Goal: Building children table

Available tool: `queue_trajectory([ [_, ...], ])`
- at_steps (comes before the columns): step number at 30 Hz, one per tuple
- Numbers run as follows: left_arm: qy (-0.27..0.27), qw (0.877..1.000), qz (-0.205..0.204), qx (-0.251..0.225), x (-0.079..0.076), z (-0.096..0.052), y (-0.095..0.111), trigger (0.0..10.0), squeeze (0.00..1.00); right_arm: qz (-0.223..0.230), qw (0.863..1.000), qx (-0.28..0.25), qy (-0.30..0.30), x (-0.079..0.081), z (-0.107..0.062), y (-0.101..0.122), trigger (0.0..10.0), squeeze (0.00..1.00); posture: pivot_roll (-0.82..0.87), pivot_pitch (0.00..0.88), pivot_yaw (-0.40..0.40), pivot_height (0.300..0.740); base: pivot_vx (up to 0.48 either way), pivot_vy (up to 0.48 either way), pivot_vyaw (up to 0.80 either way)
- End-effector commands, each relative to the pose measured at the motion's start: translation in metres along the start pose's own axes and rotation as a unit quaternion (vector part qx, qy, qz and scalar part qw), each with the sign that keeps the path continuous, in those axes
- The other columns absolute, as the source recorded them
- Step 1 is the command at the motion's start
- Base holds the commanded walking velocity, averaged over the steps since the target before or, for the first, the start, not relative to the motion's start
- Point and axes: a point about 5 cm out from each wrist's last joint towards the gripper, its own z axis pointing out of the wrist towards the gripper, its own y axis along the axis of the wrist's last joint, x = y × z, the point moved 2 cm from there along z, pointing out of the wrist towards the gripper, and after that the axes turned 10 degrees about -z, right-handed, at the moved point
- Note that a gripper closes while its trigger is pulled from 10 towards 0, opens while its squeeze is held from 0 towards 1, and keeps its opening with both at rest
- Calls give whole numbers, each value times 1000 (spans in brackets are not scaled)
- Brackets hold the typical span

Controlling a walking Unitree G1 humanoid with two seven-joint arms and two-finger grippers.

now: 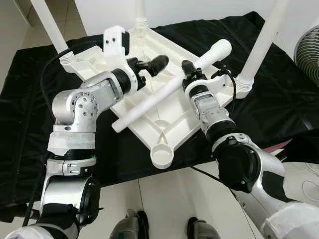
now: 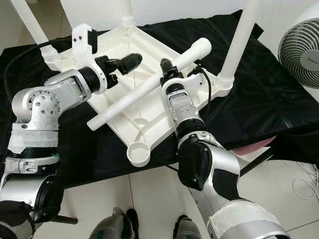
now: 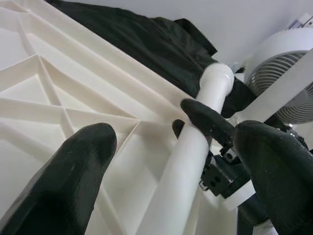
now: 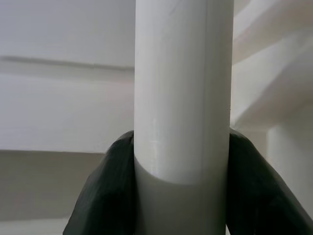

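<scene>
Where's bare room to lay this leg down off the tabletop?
Bare black cloth beyond the fitted right leg, toward the fan, and cloth near the robot, left of the empty socket. The tabletop is crowded: right claw grips the loose leg; open left claw hovers.

i see upturned tabletop point(image 1: 149, 94): white moulded plastic, ribbed, slight sheen. loose leg point(image 1: 169, 87): smooth white plastic tube, semi-gloss. black cloth point(image 1: 279, 99) under it: matt, creased fabric. right gripper point(image 1: 188, 69) fingers: matt black rubbery plastic. arm shells: brushed silver metal. floor tiles point(image 1: 169, 199): pale, glossy.
</scene>
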Motion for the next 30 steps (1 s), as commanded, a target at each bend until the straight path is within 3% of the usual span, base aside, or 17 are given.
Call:
queue_trajectory([
  [1, -9, 1000, 8, 14, 1, -1, -4, 10000, 0, 18, 999, 12, -36, -13, -4, -7, 10000, 0, -73, 163, 88, 740, 0, 0, 0],
  [6, -13, 1000, 4, 15, -1, 0, -4, 10000, 0, 19, 997, 24, -75, -26, -7, -11, 10000, 0, -77, 166, 91, 740, 0, 0, 0],
  [7, -13, 1000, 4, 15, -1, 0, -4, 10000, 0, 17, 996, 28, -83, -28, -8, -12, 10000, 94, -77, 166, 91, 740, 0, 0, 0],
  [10, -13, 1000, 3, 15, -2, 1, -3, 10000, 0, 11, 995, 30, -89, -29, -9, -13, 10000, 94, -77, 166, 91, 740, 0, 0, 0],
  [11, -12, 1000, 4, 16, -2, 1, -3, 10000, 0, 11, 995, 33, -90, -29, -8, -14, 10000, 961, -77, 166, 91, 740, 0, 0, 0],
  [12, -12, 1000, 5, 16, -1, 0, -3, 10000, 0, 11, 995, 35, -93, -28, -8, -14, 10000, 1000, -78, 173, 94, 740, 0, 0, 0],
  [26, -8, 1000, 5, 13, 1, -1, 0, 10000, 0, 12, 993, 30, -116, -30, -8, -9, 10000, 1000, -78, 184, 93, 740, 0, 0, 0],
  [30, -7, 1000, 7, 12, 1, -1, 1, 10000, 0, -17, 993, 36, -112, -25, -7, -7, 10000, 1000, -81, 186, 93, 740, 0, 0, 0],
])
